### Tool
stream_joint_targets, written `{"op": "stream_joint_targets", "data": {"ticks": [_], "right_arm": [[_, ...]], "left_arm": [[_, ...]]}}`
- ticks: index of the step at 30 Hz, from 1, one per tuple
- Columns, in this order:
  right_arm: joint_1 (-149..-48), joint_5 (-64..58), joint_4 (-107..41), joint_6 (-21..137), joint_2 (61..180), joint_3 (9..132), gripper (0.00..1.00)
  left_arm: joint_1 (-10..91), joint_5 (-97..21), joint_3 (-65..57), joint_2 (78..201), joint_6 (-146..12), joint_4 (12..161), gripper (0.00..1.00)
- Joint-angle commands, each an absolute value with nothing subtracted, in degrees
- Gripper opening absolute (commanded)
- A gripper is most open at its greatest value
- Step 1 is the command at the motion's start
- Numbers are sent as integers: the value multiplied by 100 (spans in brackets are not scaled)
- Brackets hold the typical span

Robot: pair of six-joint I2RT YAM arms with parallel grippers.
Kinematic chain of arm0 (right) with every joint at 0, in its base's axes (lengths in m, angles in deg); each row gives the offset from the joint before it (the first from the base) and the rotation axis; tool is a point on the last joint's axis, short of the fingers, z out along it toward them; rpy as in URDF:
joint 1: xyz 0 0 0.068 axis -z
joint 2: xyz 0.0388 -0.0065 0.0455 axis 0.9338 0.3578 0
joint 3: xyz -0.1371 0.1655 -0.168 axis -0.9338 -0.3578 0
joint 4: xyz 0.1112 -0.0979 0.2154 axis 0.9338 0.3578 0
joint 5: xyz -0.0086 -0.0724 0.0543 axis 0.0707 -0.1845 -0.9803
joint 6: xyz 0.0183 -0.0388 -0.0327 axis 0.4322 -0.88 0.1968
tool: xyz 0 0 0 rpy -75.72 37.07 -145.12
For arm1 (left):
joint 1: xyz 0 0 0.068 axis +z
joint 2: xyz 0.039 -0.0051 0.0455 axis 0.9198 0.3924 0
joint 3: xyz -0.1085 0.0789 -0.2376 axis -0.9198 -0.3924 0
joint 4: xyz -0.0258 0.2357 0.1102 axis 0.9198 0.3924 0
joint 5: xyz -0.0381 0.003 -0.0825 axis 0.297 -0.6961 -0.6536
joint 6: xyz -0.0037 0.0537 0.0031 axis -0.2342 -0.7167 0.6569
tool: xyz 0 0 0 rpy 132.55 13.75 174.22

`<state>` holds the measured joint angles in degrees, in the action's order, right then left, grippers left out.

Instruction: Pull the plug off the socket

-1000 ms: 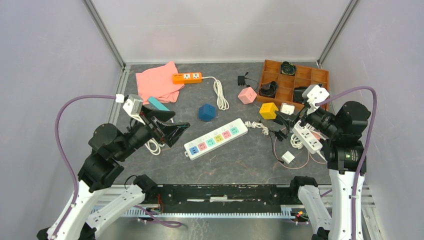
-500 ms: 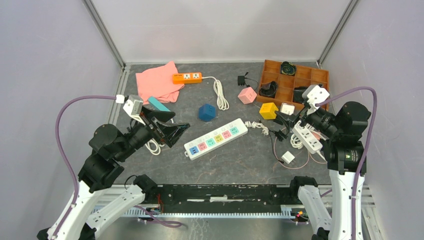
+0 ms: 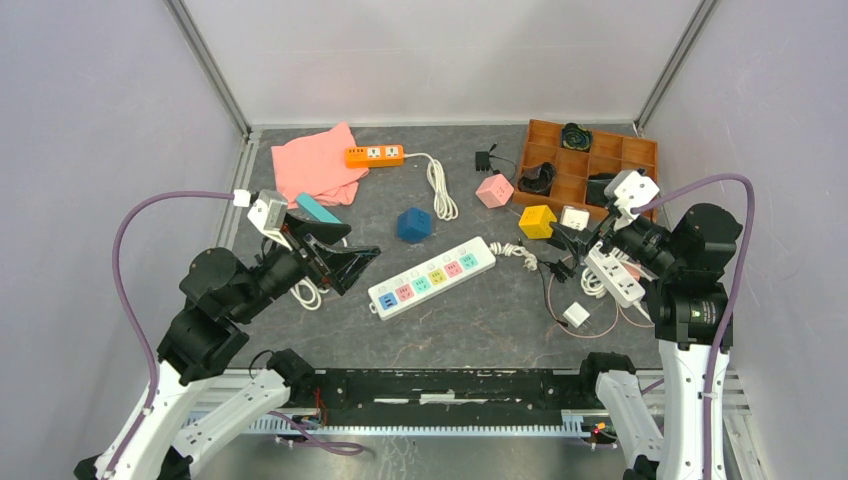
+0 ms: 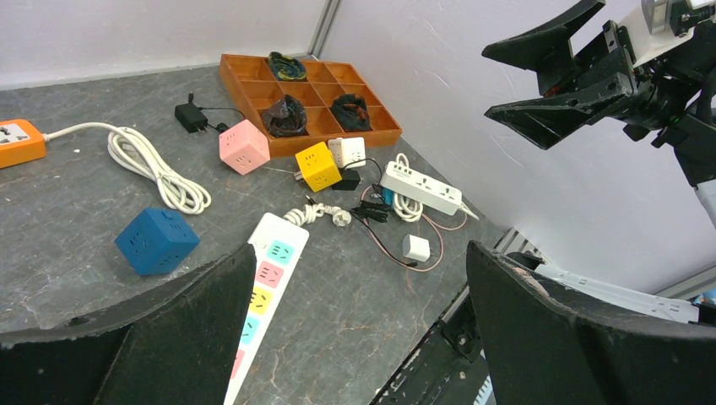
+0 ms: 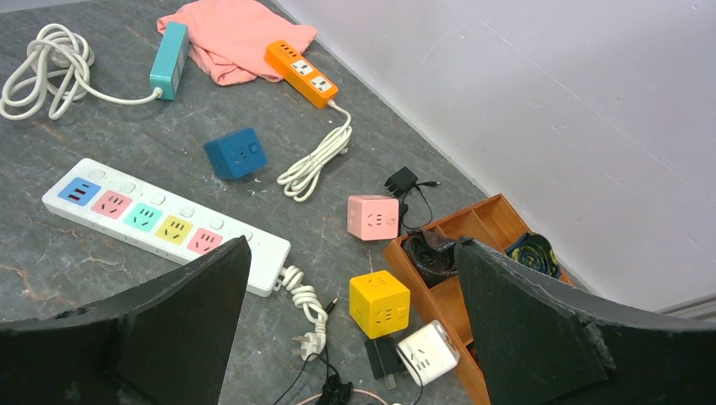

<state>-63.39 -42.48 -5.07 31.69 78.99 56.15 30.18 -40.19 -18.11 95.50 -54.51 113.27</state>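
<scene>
The socket [image 3: 432, 277], a long white strip with pastel outlets, lies flat at the table's middle. It also shows in the left wrist view [image 4: 262, 287] and the right wrist view [image 5: 160, 221]. No plug shows in its outlets. Its own coiled white cord and plug [image 5: 311, 342] lie loose at its right end. My left gripper [image 3: 362, 240] hangs open and empty in the air left of the socket [image 4: 361, 249]. My right gripper [image 3: 555, 248] hangs open and empty right of the cord [image 5: 352, 243].
A blue cube [image 3: 414, 224], pink cube [image 3: 494, 190] and yellow cube [image 3: 537, 221] sit behind the socket. An orange strip [image 3: 375, 155], pink cloth [image 3: 315, 165] and teal strip [image 3: 317, 208] lie back left. An orange tray [image 3: 590, 165], plain white strip [image 3: 615, 275] and white charger [image 3: 576, 314] are at right.
</scene>
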Motion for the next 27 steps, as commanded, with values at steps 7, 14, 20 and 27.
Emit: {"op": "stream_joint_targets", "data": {"ticks": [7, 14, 20, 27], "right_arm": [[-6326, -4316, -546, 3162, 7876, 5685, 98], [-6324, -4333, -533, 3162, 7891, 5697, 98], [-6324, -4342, -528, 3162, 7893, 5707, 98], [-6323, -4366, -528, 3170, 7908, 5725, 98]], "left_arm": [[3042, -3942, -1819, 9517, -5413, 11340, 100], [3042, -3939, -1810, 9517, -5430, 11339, 100], [3042, -3935, -1809, 9525, -5439, 11346, 100], [3042, -3932, -1801, 9544, -5448, 11337, 100]]}}
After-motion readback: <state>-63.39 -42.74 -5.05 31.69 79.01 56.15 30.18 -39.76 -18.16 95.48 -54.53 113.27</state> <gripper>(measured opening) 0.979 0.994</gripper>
